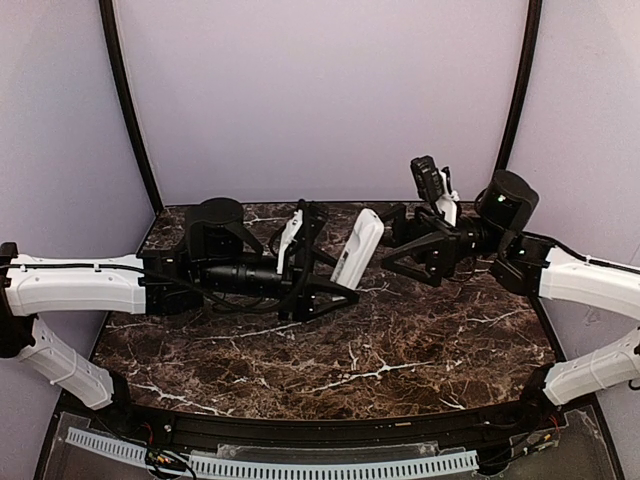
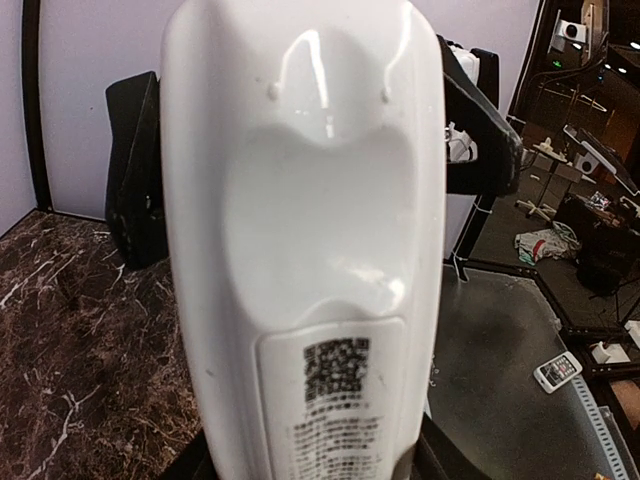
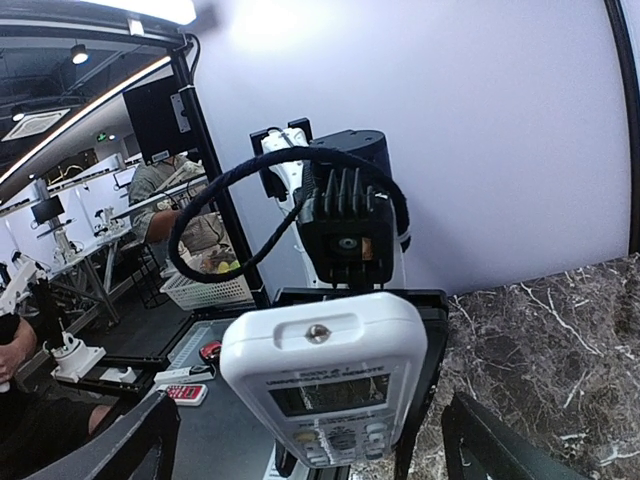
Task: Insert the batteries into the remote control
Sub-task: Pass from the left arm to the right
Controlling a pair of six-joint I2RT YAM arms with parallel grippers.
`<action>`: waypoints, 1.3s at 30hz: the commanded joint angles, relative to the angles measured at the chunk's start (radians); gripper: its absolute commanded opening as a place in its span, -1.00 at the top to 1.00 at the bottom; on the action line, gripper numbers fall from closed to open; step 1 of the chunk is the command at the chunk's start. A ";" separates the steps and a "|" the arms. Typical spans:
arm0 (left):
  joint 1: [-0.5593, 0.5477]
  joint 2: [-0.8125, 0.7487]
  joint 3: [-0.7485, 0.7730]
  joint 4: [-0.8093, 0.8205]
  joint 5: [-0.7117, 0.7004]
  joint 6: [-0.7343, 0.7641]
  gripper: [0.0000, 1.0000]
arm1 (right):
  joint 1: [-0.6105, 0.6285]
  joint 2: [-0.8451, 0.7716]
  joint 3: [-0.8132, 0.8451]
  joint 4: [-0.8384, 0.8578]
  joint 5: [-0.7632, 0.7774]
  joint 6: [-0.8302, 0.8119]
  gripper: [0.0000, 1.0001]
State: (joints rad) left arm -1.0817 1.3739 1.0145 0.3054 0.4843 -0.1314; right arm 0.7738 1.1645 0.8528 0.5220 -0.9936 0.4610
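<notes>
Remote control point(image 1: 357, 248), white and slim, clamped between the fingers of the left gripper point(image 1: 338, 262). Held off the marble table point(image 1: 300, 370), tilted, with one end toward the right gripper point(image 1: 385, 240).

From the left wrist: fills the middle of the view just ahead of the camera, smooth back point(image 2: 300, 250) facing it, printed label point(image 2: 335, 375) with a square code on the lower part.

From the right wrist: front side turned this way, small screen point(image 3: 328, 395) above rows of buttons point(image 3: 340, 440), black left fingers point(image 3: 428, 370) hugging the long edges.

Right gripper wide open, holding nothing. Own fingers point(image 3: 110, 445) spread at the lower corners of its view, remote straight ahead of the gap, apart from both.

From above: right fingertips just beside the remote's upper end, on its right side. Cannot tell whether touching there.
</notes>
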 commanded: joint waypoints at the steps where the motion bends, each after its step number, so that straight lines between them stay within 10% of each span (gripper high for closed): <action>1: 0.000 -0.016 -0.015 0.057 0.026 -0.019 0.19 | 0.043 0.024 0.055 0.017 0.035 -0.049 -0.77; 17: 0.001 -0.014 -0.026 0.054 0.002 -0.023 0.20 | 0.074 0.054 0.093 -0.015 0.068 -0.101 0.06; 27: 0.051 -0.095 -0.089 -0.011 -0.005 -0.063 -0.90 | 0.069 0.039 0.155 -0.272 0.115 -0.236 0.46; 30: 0.088 -0.148 -0.152 -0.008 -0.016 -0.087 -0.97 | 0.057 0.041 0.165 -0.369 0.153 -0.285 0.47; 39: 0.256 -0.294 -0.228 -0.278 -0.498 -0.198 -0.97 | 0.046 0.165 0.263 -0.735 0.394 -0.470 0.52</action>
State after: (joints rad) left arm -0.9203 1.1175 0.8127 0.2070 0.2592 -0.2375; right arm 0.8265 1.2648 1.0595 -0.0296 -0.7460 0.0978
